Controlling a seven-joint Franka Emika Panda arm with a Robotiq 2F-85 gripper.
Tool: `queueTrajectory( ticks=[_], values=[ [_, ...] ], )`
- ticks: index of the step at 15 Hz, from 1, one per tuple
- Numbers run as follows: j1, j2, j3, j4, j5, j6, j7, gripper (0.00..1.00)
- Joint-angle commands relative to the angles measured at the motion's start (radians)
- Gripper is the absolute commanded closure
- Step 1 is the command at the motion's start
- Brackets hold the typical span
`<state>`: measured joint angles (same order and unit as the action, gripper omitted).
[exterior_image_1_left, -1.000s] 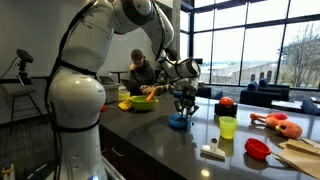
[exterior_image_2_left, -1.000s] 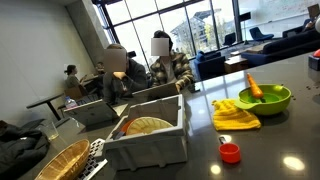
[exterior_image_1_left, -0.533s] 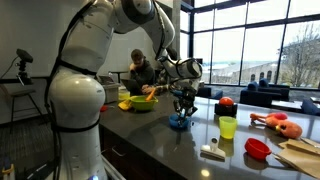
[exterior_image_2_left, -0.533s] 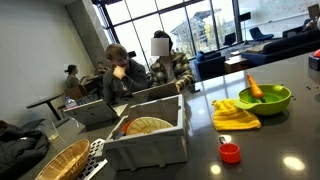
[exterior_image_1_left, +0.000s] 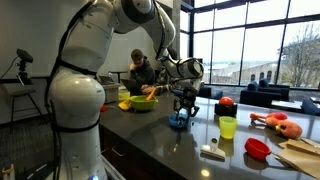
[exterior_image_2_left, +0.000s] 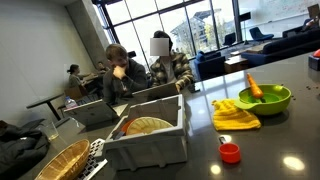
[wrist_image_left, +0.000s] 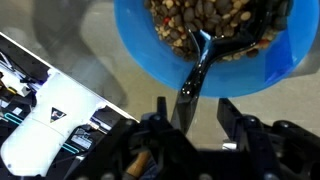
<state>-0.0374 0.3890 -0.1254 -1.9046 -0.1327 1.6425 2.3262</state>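
In an exterior view the end effector (exterior_image_1_left: 183, 104) hangs just above a blue bowl (exterior_image_1_left: 179, 122) on the surface (exterior_image_1_left: 150, 135). In an exterior view a green bowl (exterior_image_2_left: 268, 100) touches a yellow cloth (exterior_image_2_left: 235, 115); the end effector is out of frame. In the wrist view it stands spread, its fingers (wrist_image_left: 232, 112) either side of the handle of a black spoon (wrist_image_left: 200, 65), whose scoop lies in the brown pellets (wrist_image_left: 200, 15) filling the blue bowl just ahead.

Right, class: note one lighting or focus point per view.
In an exterior view, bright windows backlight the scene; in an exterior view, glare spots dot the dark countertop; in the wrist view, the blue bowl is sharper than the dim gripper.
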Motion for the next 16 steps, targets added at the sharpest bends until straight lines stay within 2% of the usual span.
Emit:
queueTrajectory(
  ticks=[1, 2, 4, 10, 15, 16],
  values=[
    [0.000, -0.057, -0.004, -0.043, 0.026, 0.043, -0.017, 0.12],
    [0.003, -0.065, -0.004, -0.051, 0.019, 0.058, -0.016, 0.05],
    [0.003, -0.083, -0.005, -0.079, 0.011, 0.096, -0.019, 0.00],
    [-0.002, -0.166, -0.009, -0.229, 0.002, 0.216, -0.017, 0.00],
    [-0.006, -0.204, -0.011, -0.301, 0.003, 0.269, -0.019, 0.00],
    [-0.006, -0.209, -0.011, -0.310, 0.002, 0.276, -0.019, 0.05]
  ],
)
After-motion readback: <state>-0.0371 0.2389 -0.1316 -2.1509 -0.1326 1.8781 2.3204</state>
